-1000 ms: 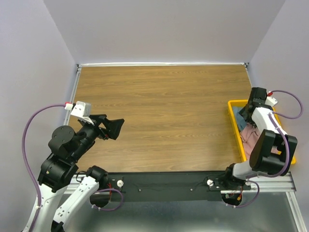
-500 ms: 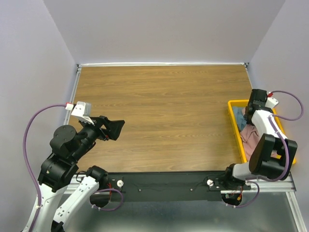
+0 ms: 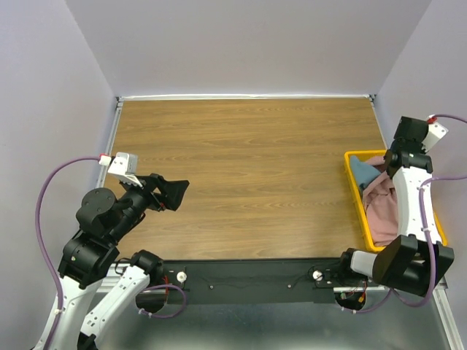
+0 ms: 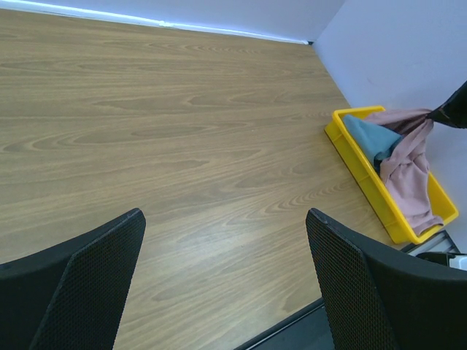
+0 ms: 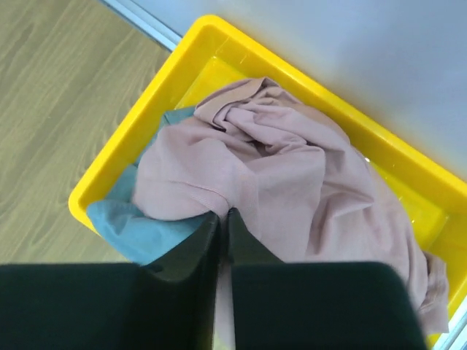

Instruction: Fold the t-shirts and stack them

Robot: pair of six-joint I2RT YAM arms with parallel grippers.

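Note:
A dusty-pink t-shirt (image 5: 292, 168) lies bunched in the yellow bin (image 5: 139, 124) at the table's right edge, with a blue-grey t-shirt (image 5: 131, 222) partly under it. My right gripper (image 5: 223, 215) is shut on a fold of the pink shirt and holds it raised over the bin; the cloth (image 3: 383, 191) drapes from the gripper (image 3: 394, 162) down into the bin (image 3: 353, 191). In the left wrist view the pink shirt (image 4: 408, 168) and the blue-grey one (image 4: 372, 137) show in the bin (image 4: 365, 175). My left gripper (image 3: 175, 192) hangs open above the table's left side, holding nothing.
The wooden table (image 3: 248, 168) stretches between the two arms. A purple wall stands right behind the bin, and a metal rail (image 3: 248, 281) runs along the near edge.
My right gripper closed on the pink shirt inside the bin and has risen, pulling the cloth up with it. The left arm has stayed still.

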